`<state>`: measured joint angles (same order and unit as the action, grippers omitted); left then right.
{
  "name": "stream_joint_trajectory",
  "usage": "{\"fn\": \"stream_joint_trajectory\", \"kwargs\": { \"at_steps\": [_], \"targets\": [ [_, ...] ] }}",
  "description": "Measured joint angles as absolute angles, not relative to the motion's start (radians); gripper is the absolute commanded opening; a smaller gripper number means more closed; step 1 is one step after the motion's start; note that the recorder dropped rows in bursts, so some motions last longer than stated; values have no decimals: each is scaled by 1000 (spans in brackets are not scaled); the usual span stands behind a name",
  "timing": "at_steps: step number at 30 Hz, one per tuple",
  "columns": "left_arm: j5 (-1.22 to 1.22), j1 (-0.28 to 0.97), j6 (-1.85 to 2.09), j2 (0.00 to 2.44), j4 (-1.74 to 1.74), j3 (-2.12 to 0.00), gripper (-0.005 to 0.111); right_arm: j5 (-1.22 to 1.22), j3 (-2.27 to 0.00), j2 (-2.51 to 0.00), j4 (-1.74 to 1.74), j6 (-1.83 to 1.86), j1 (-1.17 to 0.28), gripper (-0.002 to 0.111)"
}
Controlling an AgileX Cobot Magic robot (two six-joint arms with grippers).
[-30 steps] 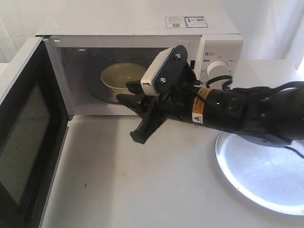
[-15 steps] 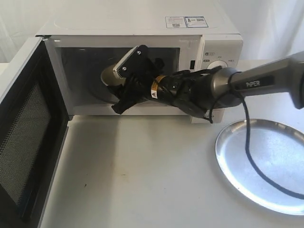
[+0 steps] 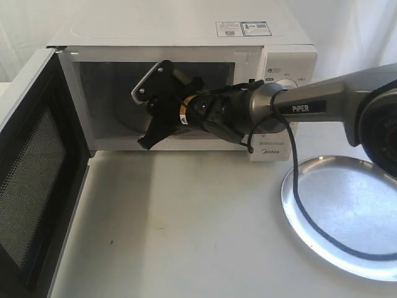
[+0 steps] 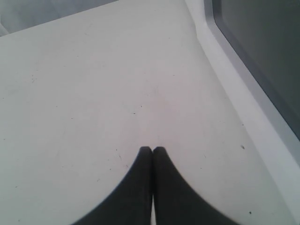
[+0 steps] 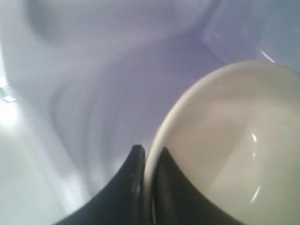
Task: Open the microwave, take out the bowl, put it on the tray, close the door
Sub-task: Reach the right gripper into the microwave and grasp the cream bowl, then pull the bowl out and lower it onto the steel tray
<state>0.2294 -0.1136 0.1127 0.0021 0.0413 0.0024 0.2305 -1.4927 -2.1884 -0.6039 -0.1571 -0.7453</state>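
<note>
Right end effector (image 5: 149, 152) is inside the cavity, fingers nearly together with the bowl (image 5: 225, 140) rim pinched between them, one finger inside the rim, one outside. Looks like a closed rim grasp, nothing else held. The bowl is in the microwave (image 3: 186, 37); whether it has lifted off the floor of the cavity I cannot tell, and in the exterior view the wrist hides it completely. Right arm (image 3: 316, 105) reaches in from the right across the control panel side. Left end effector (image 4: 152, 149) has its fingers pressed shut on nothing, hanging over the bare surface (image 3: 186, 236) beside the outer face of the door (image 3: 31, 186). The door is swung fully open to the left, mesh inner face showing. Tray (image 3: 360, 217) sits on the surface to the right of the microwave, well apart from the opening, only the arm's cable across it. My read on progress: open is done, grasp looks made, take-out in hand. Left to do: withdraw the bowl, carry it right, set it on the tray, shut the door.
</note>
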Motion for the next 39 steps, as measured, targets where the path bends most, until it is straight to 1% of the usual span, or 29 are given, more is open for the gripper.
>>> {"fn": "stream_joint_trajectory", "kwargs": {
  "at_steps": [3, 7, 11, 14, 18, 22, 29, 35, 39],
  "targets": [
    [229, -114, 113, 2, 41, 2, 0, 170, -1473, -2140, -670, -157, -810, 0],
    [229, -114, 113, 2, 41, 2, 0, 30, -1409, -2037, -705, -157, -900, 0],
    [229, -114, 113, 2, 41, 2, 0, -105, -1284, -1901, -711, -127, -972, 0],
    [229, -114, 113, 2, 41, 2, 0, -216, -1184, -1814, -711, -112, -1000, 0],
    [229, -114, 113, 2, 41, 2, 0, -388, -1059, -1714, -709, -172, -1003, 0],
    [229, -114, 113, 2, 41, 2, 0, -533, -929, -1628, -734, -360, -1003, 0],
    [229, -114, 113, 2, 41, 2, 0, -707, -733, -1599, -978, -727, -999, 0],
    [229, -114, 113, 2, 41, 2, 0, -764, -672, -1599, -1264, -1099, -940, 0],
    [229, -114, 113, 2, 41, 2, 0, -746, -666, -1601, -1361, -1201, -908, 0]
  ]
}}
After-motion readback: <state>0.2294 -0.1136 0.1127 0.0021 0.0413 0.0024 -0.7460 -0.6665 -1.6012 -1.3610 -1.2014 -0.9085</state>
